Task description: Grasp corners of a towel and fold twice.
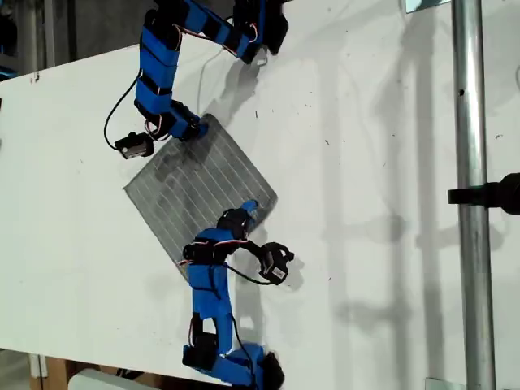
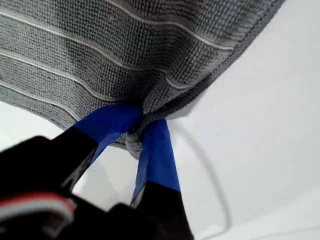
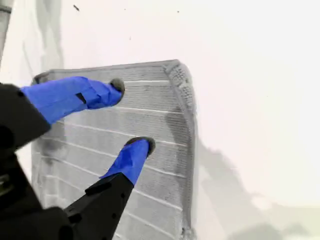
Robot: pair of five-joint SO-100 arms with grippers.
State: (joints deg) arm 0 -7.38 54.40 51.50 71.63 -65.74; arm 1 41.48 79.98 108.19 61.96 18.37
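The grey striped towel lies flat as a diamond on the white table. My first gripper reaches down from the exterior view's top and is shut on the towel's upper corner. In the first wrist view that corner is bunched between the blue fingers, and the towel spreads away from them. My second gripper comes from the exterior view's bottom and stands open over the towel, near its right corner. Nothing is between its fingertips.
A vertical metal pole with a black clamp stands at the exterior view's right. A black cable loops beside the first arm. The table's far edge runs along the exterior view's upper left.
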